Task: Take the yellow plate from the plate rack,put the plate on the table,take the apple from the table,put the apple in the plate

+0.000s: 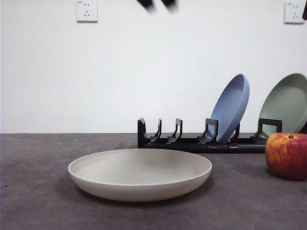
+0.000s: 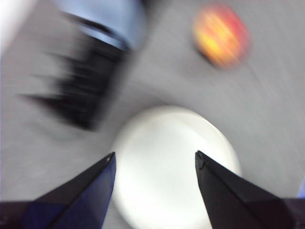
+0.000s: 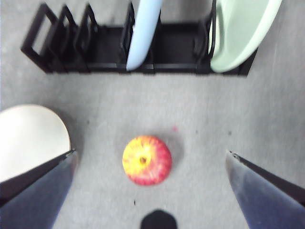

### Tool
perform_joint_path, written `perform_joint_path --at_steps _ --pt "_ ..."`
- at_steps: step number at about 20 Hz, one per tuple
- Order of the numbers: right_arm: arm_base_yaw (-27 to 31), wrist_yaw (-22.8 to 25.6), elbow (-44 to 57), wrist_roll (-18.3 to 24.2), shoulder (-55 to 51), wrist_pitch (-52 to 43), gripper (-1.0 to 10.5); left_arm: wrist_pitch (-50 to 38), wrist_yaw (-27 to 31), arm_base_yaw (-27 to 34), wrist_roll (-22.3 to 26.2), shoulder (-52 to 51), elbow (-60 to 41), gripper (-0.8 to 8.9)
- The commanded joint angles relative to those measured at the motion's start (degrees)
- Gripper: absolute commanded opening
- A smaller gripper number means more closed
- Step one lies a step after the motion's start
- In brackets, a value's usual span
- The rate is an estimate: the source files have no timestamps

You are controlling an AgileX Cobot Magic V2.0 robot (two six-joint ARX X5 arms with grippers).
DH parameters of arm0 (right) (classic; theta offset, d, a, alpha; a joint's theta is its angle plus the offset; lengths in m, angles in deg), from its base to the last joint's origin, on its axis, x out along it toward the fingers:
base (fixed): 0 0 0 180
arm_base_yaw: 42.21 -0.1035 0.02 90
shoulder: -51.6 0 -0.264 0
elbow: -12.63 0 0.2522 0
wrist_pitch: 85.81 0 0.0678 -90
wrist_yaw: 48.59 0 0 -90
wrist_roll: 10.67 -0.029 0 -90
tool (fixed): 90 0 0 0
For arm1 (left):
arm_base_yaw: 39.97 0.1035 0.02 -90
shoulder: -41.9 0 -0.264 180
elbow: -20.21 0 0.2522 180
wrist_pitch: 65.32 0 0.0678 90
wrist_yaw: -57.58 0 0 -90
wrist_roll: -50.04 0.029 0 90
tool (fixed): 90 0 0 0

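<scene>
- Nearest you in the front view, the yellow plate [image 1: 139,173] lies flat and right way up on the table [image 1: 38,201], empty, toward the table's front edge.
- To its right and a little farther back, the apple [image 1: 287,155] sits on the table, stem dimple up, apart from the plate and just in front of the rack's right end.
- Behind both, the plate rack [image 1: 201,140] runs along the far side of the table. Its left slots stand free; the blue plate [image 1: 231,107] leans in a middle slot and the pale green plate [image 1: 286,103] in the right end slot.
- Your left gripper [image 2: 155,160] hangs above the yellow plate, jaws partly open and holding nothing; its view is blurred.
- Your right gripper [image 3: 150,157] hangs over the apple, jaws wide open on either side of it and well clear, gripping nothing.
- On the back wall you see two white sockets [image 1: 87,10].
</scene>
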Motion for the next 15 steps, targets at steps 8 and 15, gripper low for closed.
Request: perform_joint_path --at_steps 8,15 --pt "-0.1 -0.2 -0.2 0.6 11.0 -0.4 6.3 5.4 0.2 15.5 -7.1 -24.2 -0.2 -0.13" --pt "-5.1 0.7 -0.2 0.3 21.9 -4.1 6.3 11.4 0.1 15.9 -8.0 -26.9 -0.2 -0.08"
